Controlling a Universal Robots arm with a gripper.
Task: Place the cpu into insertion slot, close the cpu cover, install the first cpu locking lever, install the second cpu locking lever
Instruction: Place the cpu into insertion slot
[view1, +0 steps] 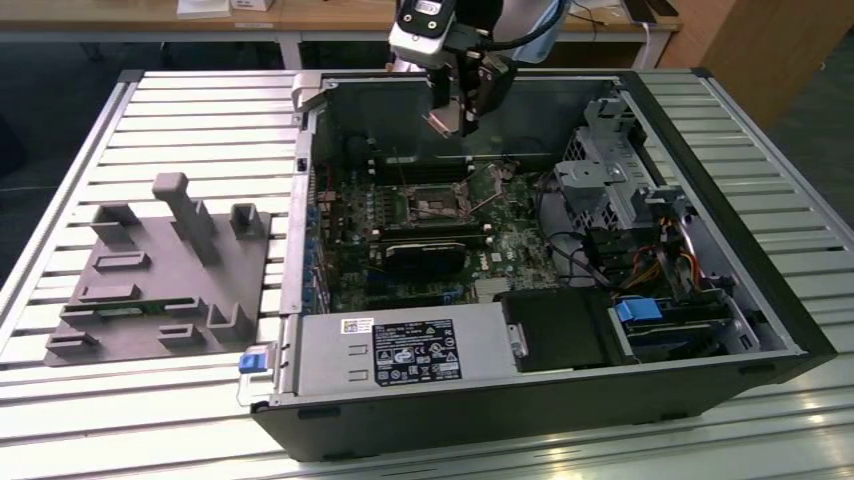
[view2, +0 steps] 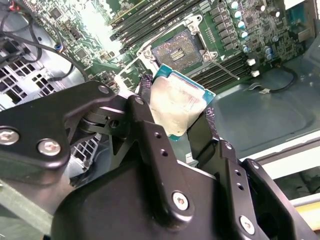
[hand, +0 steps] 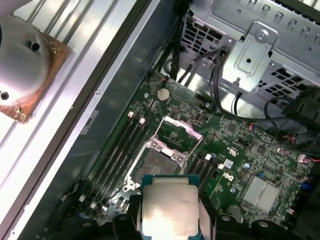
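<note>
One hand (view1: 454, 118) over the open computer case (view1: 534, 410), black jointed fingers (view2: 205, 132) clamped on two opposite edges of the cpu (view2: 176, 105). Chip flat and square, silver-grey metal top with pale smears, green rim; held clear of the board, touching nothing else. Beyond the chip, insertion slot (hand: 157, 162) lying down and ahead of the hand, well apart: dark square bed, silvery metal frame, unoccupied. Past that, cpu cover (hand: 179, 131) hinged up, thin bright plate with square window. Green motherboard (hand: 240, 150) around both, ribbed memory slots (hand: 117, 150) alongside; slatted metal counter (view1: 200, 110) outermost, under the case
</note>
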